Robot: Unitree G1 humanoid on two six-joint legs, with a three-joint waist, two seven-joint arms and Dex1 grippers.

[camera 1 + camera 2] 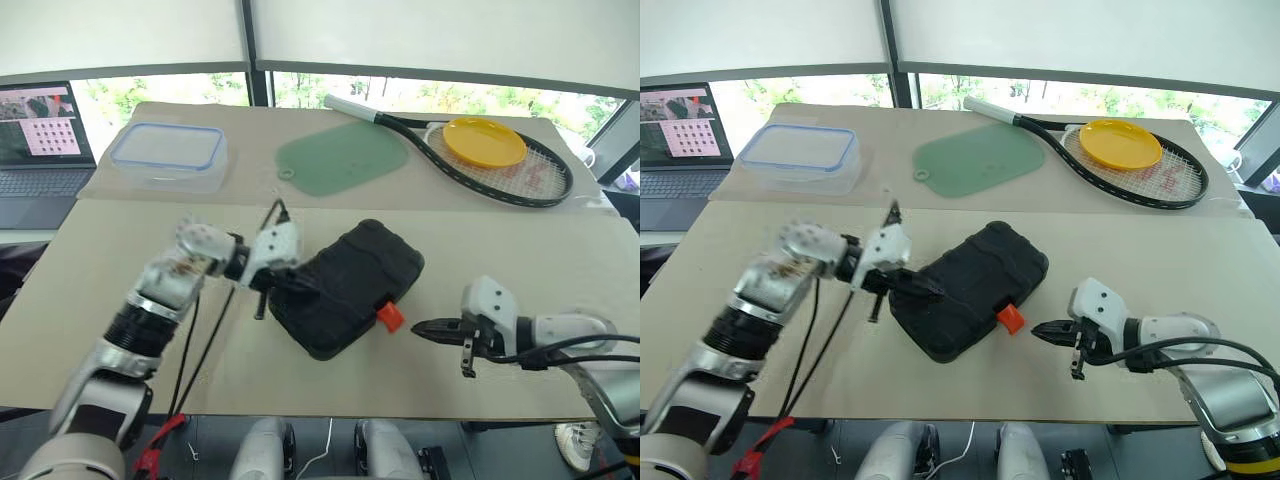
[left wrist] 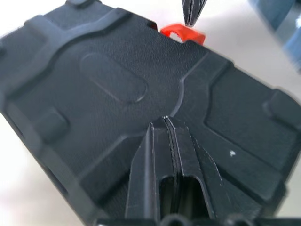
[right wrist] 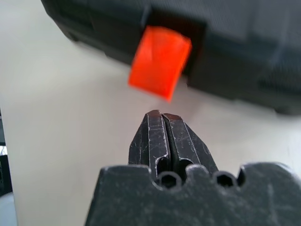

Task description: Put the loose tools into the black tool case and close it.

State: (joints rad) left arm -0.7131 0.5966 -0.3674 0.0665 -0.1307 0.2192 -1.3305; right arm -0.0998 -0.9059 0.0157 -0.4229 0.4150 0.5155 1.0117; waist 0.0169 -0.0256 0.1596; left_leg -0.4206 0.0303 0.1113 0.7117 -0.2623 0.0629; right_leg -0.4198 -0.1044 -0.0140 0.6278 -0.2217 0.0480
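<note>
The black tool case (image 1: 345, 288) lies lid-down-shut on the worktop (image 1: 520, 250), set at a slant, w/ its orange latch (image 1: 390, 317) sticking out of the near edge and not yet flipped flat. Left end effector (image 1: 283, 283) is pinched closed, holding nothing, tips over the middle part of the lid. Right end effector (image 1: 420, 327) is also closed and empty, tips just short of the latch, pointing straight at it, apart from it.

Risks from here, as a judgement: the latch tab hangs angled outward, so a push that lands off-centre could slide past it or just shove the whole case sideways across the smooth worktop instead of snapping it home. The left tips sit near the middle of the lid, not over the latch side, so the hold-down may be weak; the case could pivot about that point when the right one presses in. If the lid isn't fully seated, the latch may not catch at all.

Looks-wise: matte black moulded plastic, rounded-rectangle shell w/ raised ribs and an oval recess on the lid, seen close in the left wrist view (image 2: 113, 84). Latch is a small bright orange tab (image 3: 160, 61) in a notch on the rim. No loose tools to be seen on the worktop beside either end effector, so prob. all inside.
</note>
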